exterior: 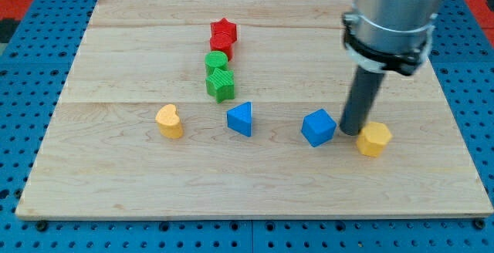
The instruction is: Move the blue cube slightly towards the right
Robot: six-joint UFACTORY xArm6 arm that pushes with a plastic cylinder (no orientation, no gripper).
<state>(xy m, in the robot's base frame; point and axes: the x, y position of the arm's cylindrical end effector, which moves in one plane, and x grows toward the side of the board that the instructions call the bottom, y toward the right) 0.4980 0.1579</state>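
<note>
The blue cube (318,127) lies on the wooden board (116,176), right of centre in the view. My tip (353,132) stands just to the right of the cube, close to or touching its right side. A yellow hexagonal block (373,139) lies right beside the tip on its right. The tip is wedged between the blue cube and the yellow block.
A blue triangular block (241,119) lies left of the cube. A yellow heart-shaped block (169,121) lies further left. A red star (223,33), a green cylinder (216,60) and a green block (220,83) form a column toward the view's top.
</note>
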